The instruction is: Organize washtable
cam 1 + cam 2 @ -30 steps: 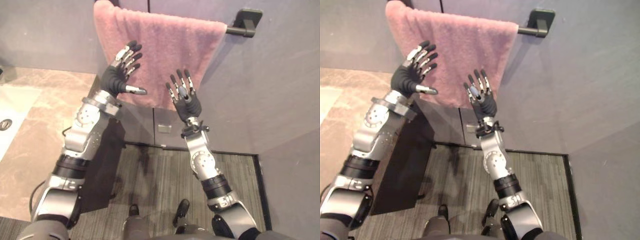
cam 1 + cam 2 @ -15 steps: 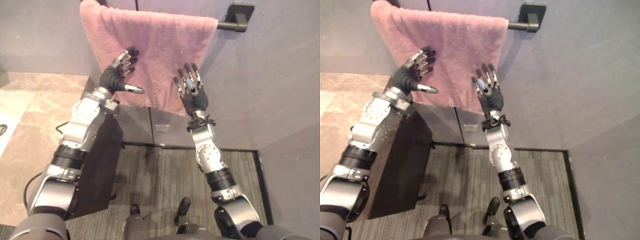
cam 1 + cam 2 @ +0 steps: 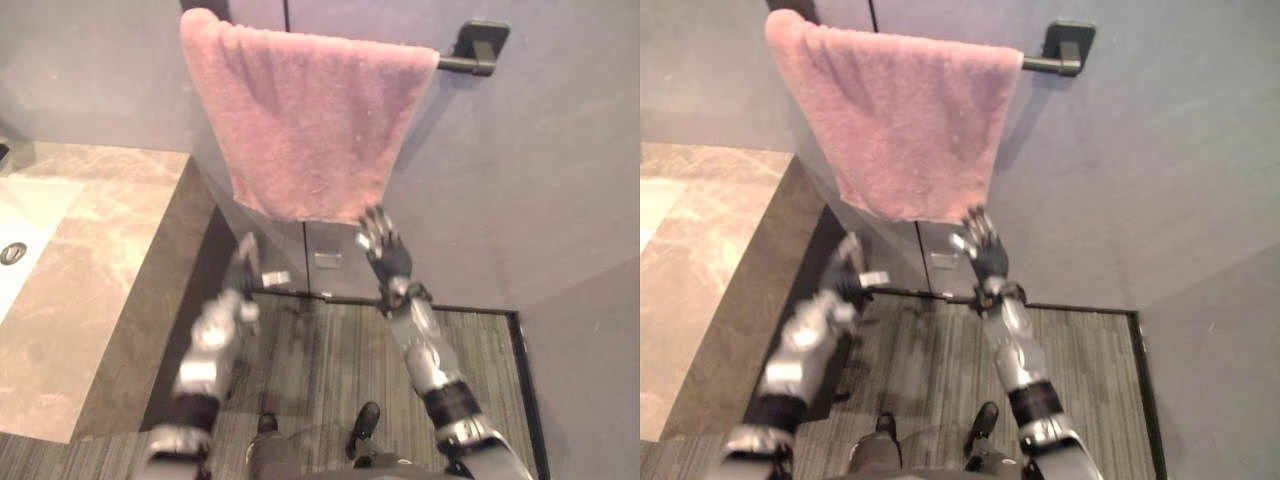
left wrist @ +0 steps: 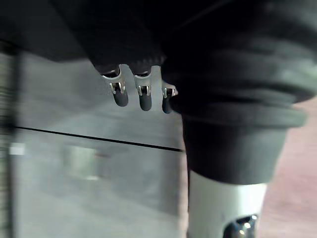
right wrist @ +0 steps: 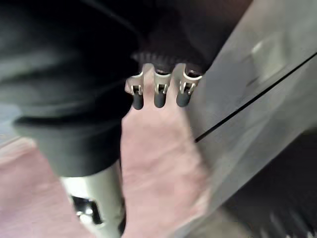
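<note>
Location: bathroom / wash area. Indicators: pink towel hung over dark wall-mtd rail; marble-look counter at left w/ white basin set in, round drain in the basin; plain grey wall panels behind the towel; grey striped floor below.

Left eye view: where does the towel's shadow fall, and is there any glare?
Left eye view: the pink towel throws a soft shadow on the grey wall to its right, under the bar; no hard glare on the marble counter. Right eye view: same shadow.
</note>
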### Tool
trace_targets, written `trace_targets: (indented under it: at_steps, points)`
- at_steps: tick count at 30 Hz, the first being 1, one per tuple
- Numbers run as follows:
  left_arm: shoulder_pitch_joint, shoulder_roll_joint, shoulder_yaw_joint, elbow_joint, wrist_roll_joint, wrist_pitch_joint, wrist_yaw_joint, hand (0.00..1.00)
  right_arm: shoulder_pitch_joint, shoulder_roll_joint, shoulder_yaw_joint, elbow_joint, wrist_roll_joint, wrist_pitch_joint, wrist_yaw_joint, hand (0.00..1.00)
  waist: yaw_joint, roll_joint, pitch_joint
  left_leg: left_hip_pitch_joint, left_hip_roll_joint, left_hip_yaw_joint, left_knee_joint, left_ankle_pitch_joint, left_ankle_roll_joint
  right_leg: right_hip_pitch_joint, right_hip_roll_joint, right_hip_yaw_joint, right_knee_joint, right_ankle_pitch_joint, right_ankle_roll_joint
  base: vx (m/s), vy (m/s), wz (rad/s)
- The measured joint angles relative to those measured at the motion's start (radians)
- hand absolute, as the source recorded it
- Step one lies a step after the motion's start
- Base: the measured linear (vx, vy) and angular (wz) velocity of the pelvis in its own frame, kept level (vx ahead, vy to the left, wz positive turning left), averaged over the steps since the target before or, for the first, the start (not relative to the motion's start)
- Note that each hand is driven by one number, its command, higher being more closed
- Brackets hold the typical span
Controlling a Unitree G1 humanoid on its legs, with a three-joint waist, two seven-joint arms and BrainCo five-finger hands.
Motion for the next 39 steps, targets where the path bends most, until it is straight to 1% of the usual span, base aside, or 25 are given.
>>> trace_targets:
  at_steps: [4, 6, 7, 8, 10, 11, 13, 14, 16, 17, 18, 21, 22, 23, 25, 28, 29, 30, 32, 33, 34, 36, 37, 38, 39]
  points:
    - [0.147, -0.052, 0.071, 0.1, 0.224, -0.007, 0.049, 0.0, 0.153, -0.039, -0.056, 0.125, -0.185, 0.015, -0.003, 0.0, 0.021, 0.008, 0.005, 0.012, 0.019, -0.02, 0.012, 0.016, 0.0, 0.027, 0.017, -0.031, 0.017, -0.029, -0.019, 0.05, -0.075, 0.18]
    - [0.192, -0.05, 0.111, 0.156, 0.352, -0.014, 0.072, 0.0, 0.198, -0.038, -0.08, 0.205, -0.245, 0.014, -0.01, 0.0, 0.008, 0.008, 0.005, 0.016, 0.017, -0.029, 0.035, 0.035, 0.033, 0.033, 0.005, -0.044, 0.065, -0.078, -0.029, 0.02, -0.056, 0.26]
    - [0.215, -0.057, 0.15, 0.194, 0.422, -0.015, 0.087, 0.0, 0.237, -0.038, -0.113, 0.253, -0.28, 0.013, -0.019, 0.0, -0.008, 0.002, 0.006, 0.002, 0.021, -0.022, 0.135, 0.003, 0.084, 0.027, -0.016, -0.065, 0.085, -0.094, -0.045, -0.02, -0.077, 0.24]
    - [0.239, -0.077, 0.207, 0.228, 0.483, -0.012, 0.108, 0.0, 0.269, -0.039, -0.163, 0.301, -0.314, 0.016, -0.029, 0.0, -0.008, 0.009, 0.01, -0.022, 0.047, 0.0, 0.376, -0.062, 0.131, 0.042, -0.017, -0.07, 0.091, -0.102, -0.053, -0.01, -0.077, 0.12]
    - [0.278, -0.118, 0.302, 0.295, 0.512, 0.004, 0.139, 0.0, 0.334, -0.033, -0.244, 0.354, -0.355, 0.023, -0.049, 0.0, -0.02, 0.028, -0.004, 0.019, 0.059, 0.032, 0.583, -0.078, 0.135, 0.076, -0.021, -0.08, 0.076, -0.1, -0.056, 0.06, -0.036, 0.08]
    - [0.297, -0.142, 0.346, 0.313, 0.505, 0.012, 0.158, 0.0, 0.369, -0.038, -0.285, 0.373, -0.374, 0.031, -0.064, 0.0, -0.032, 0.038, -0.014, 0.061, 0.058, 0.049, 0.603, -0.077, 0.134, 0.086, -0.02, -0.094, 0.073, -0.099, -0.058, 0.1, 0.058, 0.37]
    - [0.315, -0.176, 0.4, 0.354, 0.465, 0.026, 0.177, 0.0, 0.418, -0.041, -0.355, 0.409, -0.4, 0.056, -0.081, 0.0, -0.05, 0.068, -0.033, 0.148, 0.055, 0.096, 0.525, -0.059, 0.114, 0.084, -0.019, -0.128, 0.075, -0.098, -0.06, 0.06, 0.13, 0.48]
    - [0.314, -0.184, 0.414, 0.368, 0.43, 0.031, 0.179, 0.0, 0.418, -0.023, -0.398, 0.426, -0.394, 0.073, -0.087, 0.0, -0.072, 0.07, -0.038, 0.193, 0.035, 0.127, 0.418, -0.09, 0.073, 0.082, -0.031, -0.158, 0.074, -0.091, -0.059, 0.02, 0.136, 0.64]
    - [0.32, -0.187, 0.42, 0.374, 0.395, 0.036, 0.18, 0.0, 0.422, 0.012, -0.408, 0.425, -0.398, 0.074, -0.088, 0.0, -0.092, 0.041, -0.05, 0.238, -0.007, 0.165, 0.285, -0.102, 0.068, 0.085, -0.065, -0.202, 0.062, -0.059, -0.041, 0.0, 0.102, 0.64]
    - [0.317, -0.189, 0.425, 0.373, 0.388, 0.037, 0.178, 0.0, 0.422, 0.023, -0.427, 0.425, -0.399, 0.071, -0.087, 0.0, -0.09, 0.044, -0.058, 0.286, -0.013, 0.193, 0.205, -0.14, 0.067, 0.086, -0.067, -0.227, 0.067, -0.046, -0.038, -0.07, 0.155, 0.66]
    - [0.302, -0.195, 0.4, 0.373, 0.385, 0.036, 0.174, 0.0, 0.397, 0.019, -0.443, 0.426, -0.399, 0.072, -0.093, 0.0, -0.089, 0.065, -0.046, 0.305, -0.017, 0.21, 0.125, -0.171, 0.061, 0.076, -0.075, -0.261, 0.106, -0.047, -0.038, -0.09, 0.179, 0.65]
    - [0.281, -0.197, 0.378, 0.37, 0.38, 0.032, 0.175, 0.0, 0.356, 0.024, -0.429, 0.426, -0.399, 0.072, -0.105, 0.0, -0.091, 0.063, -0.031, 0.29, -0.046, 0.194, 0.07, -0.181, 0.066, 0.02, -0.147, -0.274, 0.239, -0.08, -0.023, -0.11, 0.18, 0.6]
    - [0.268, -0.195, 0.348, 0.37, 0.369, 0.028, 0.175, 0.0, 0.33, 0.017, -0.422, 0.416, -0.399, 0.072, -0.105, 0.0, -0.092, 0.074, -0.008, 0.283, -0.062, 0.146, 0.068, -0.204, 0.072, -0.023, -0.198, -0.174, 0.382, -0.112, 0.008, -0.19, 0.268, 1.15]
    - [0.266, -0.171, 0.322, 0.363, 0.359, 0.015, 0.176, 0.0, 0.323, 0.03, -0.412, 0.414, -0.399, 0.071, -0.107, 0.0, -0.093, 0.059, 0.005, 0.259, -0.095, 0.081, 0.091, -0.21, 0.076, -0.063, -0.236, 0.0, 0.485, -0.157, 0.064, -0.18, 0.219, 1.31]
    - [0.266, -0.149, 0.32, 0.355, 0.355, 0.012, 0.192, 0.0, 0.324, 0.049, -0.376, 0.414, -0.399, 0.071, -0.106, 0.0, -0.097, 0.024, 0.001, 0.209, -0.122, -0.028, 0.142, -0.212, 0.081, -0.069, -0.234, 0.219, 0.588, -0.249, 0.132, -0.11, -0.024, 1.62]
    - [0.276, -0.143, 0.323, 0.337, 0.355, 0.009, 0.204, 0.0, 0.3, 0.057, -0.328, 0.415, -0.393, 0.069, -0.107, 0.0, -0.086, 0.009, -0.001, 0.117, -0.164, -0.211, 0.21, -0.201, 0.071, -0.009, -0.204, 0.384, 0.65, -0.39, 0.191, -0.09, -0.169, 1.97]
    - [0.293, -0.143, 0.325, 0.332, 0.355, 0.005, 0.206, 0.0, 0.278, 0.057, -0.314, 0.42, -0.382, 0.063, -0.109, 0.0, -0.083, 0.002, -0.009, 0.083, -0.192, -0.278, 0.208, -0.179, 0.06, 0.026, -0.204, 0.408, 0.604, -0.442, 0.203, -0.09, -0.164, 1.68]
    - [0.296, -0.149, 0.324, 0.337, 0.355, 0.006, 0.206, 0.0, 0.261, 0.056, -0.312, 0.427, -0.368, 0.056, -0.111, 0.0, -0.082, -0.007, -0.011, 0.066, -0.195, -0.311, 0.203, -0.165, 0.056, 0.032, -0.2, 0.387, 0.588, -0.446, 0.201, -0.14, -0.214, 1.41]
    - [0.32, -0.162, 0.324, 0.343, 0.354, 0.007, 0.206, 0.0, 0.219, 0.041, -0.307, 0.442, -0.342, 0.035, -0.118, 0.0, -0.05, 0.018, -0.016, 0.033, -0.189, -0.358, 0.139, -0.1, 0.044, 0.018, -0.192, 0.334, 0.56, -0.433, 0.182, -0.13, -0.2, 0.96]
    - [0.338, -0.166, 0.328, 0.343, 0.339, 0.009, 0.206, 0.0, 0.18, 0.023, -0.302, 0.457, -0.317, 0.024, -0.128, 0.0, -0.025, 0.019, -0.013, 0.009, -0.198, -0.369, 0.068, -0.018, 0.045, 0.001, -0.202, 0.287, 0.557, -0.444, 0.179, -0.11, -0.177, 1.0]
    - [0.338, -0.164, 0.328, 0.342, 0.334, 0.008, 0.206, 0.0, 0.175, 0.017, -0.302, 0.457, -0.309, 0.024, -0.131, 0.0, -0.028, 0.016, -0.01, -0.009, -0.207, -0.366, 0.054, 0.023, 0.058, -0.001, -0.211, 0.261, 0.556, -0.447, 0.174, -0.15, -0.261, 1.95]
    - [0.326, -0.168, 0.341, 0.332, 0.308, 0.007, 0.217, 0.0, 0.175, 0.005, -0.304, 0.454, -0.307, 0.022, -0.147, 0.0, -0.062, 0.009, -0.003, -0.084, -0.207, -0.278, -0.036, 0.175, 0.105, -0.001, -0.229, 0.124, 0.535, -0.421, 0.094, -0.1, -0.199, 2.49]
    - [0.32, -0.166, 0.364, 0.334, 0.301, 0.006, 0.217, 0.0, 0.175, 0.008, -0.308, 0.454, -0.308, 0.021, -0.148, 0.0, -0.06, 0.007, 0.001, -0.1, -0.17, -0.147, 0.021, 0.139, 0.12, 0.004, -0.231, 0.075, 0.533, -0.418, 0.092, -0.07, -0.114, 1.92]
    - [0.318, -0.167, 0.382, 0.346, 0.292, 0.017, 0.217, 0.0, 0.175, 0.014, -0.307, 0.449, -0.308, 0.017, -0.148, 0.0, -0.06, 0.016, 0.004, -0.111, -0.108, 0.027, 0.129, 0.048, 0.17, 0.013, -0.231, 0.019, 0.544, -0.418, 0.087, -0.07, -0.056, 1.57]
    - [0.32, -0.166, 0.406, 0.349, 0.287, 0.019, 0.218, 0.0, 0.178, 0.016, -0.307, 0.447, -0.307, 0.014, -0.15, 0.0, -0.059, 0.007, 0.029, -0.099, -0.052, 0.145, 0.241, -0.02, 0.223, 0.044, -0.243, -0.049, 0.568, -0.423, 0.079, -0.08, -0.057, 1.76]
